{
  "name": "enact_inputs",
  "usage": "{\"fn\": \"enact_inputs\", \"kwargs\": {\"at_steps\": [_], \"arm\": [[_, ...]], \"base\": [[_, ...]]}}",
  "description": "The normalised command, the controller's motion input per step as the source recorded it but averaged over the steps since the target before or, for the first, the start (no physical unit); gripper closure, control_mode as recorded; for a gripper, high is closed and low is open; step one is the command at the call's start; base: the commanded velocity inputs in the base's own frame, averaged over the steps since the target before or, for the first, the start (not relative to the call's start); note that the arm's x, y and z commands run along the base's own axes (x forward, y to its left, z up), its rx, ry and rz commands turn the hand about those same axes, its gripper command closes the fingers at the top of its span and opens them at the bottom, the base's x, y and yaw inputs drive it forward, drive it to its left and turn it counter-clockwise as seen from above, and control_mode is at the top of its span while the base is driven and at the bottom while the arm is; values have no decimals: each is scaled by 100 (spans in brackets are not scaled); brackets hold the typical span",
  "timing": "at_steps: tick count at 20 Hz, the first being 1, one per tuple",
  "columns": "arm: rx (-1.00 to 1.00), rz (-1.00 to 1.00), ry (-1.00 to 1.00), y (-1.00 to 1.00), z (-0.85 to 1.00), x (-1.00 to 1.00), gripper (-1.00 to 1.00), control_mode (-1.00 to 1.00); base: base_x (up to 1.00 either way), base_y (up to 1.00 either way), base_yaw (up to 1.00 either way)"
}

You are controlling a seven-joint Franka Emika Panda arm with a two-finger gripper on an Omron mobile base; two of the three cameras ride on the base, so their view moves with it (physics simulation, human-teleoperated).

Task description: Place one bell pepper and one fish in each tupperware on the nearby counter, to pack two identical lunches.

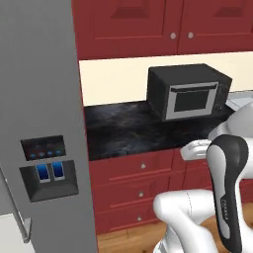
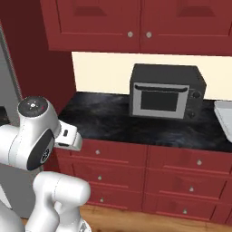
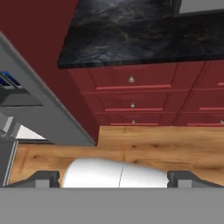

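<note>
The two-finger gripper (image 3: 113, 178) is standing wide open with nothing between its dark finger tips (image 3: 41, 178); in the hand view the tips are sitting far apart at the bottom, pointing down toward the wooden plank floor (image 3: 166, 144) in front of the cabinets.

The long black marbled stone counter (image 2: 108, 120) is running across both base views above the dark-red cabinet drawers (image 2: 118, 158) with small round silver knobs. A black box-shaped toaster oven (image 2: 166, 90) with a silver-framed glass door is standing on the counter against the cream back wall (image 2: 99, 72). Dark-red upper cabinets (image 2: 136, 22) are hanging above it.

One light-grey rectangular sink (image 2: 224, 115) with a raised rim is set into the counter just to the right of the toaster oven, cut off by the right edge of the right base view. In the left base view, a pale grey strip of the same sink is showing beside the oven at the right edge, partly hidden behind the arm. What the sink contains cannot be told.

A tall grey refrigerator (image 1: 39, 123) with a dark dispenser panel (image 1: 47, 170) is occupying the left side of the left base view, standing against the left end of the counter. The white robot arm (image 1: 225, 183) is folding upward in the foreground, well apart from the sink.
</note>
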Motion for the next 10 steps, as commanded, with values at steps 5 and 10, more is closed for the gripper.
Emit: {"fn": "enact_inputs", "kwargs": {"at_steps": [5, 10], "arm": [[0, 0, 0, 0, 0, 0, -100, 100], [0, 0, 0, 0, 0, 0, -100, 100]], "base": [[-2, 100, -5], [-3, 100, -3]]}}
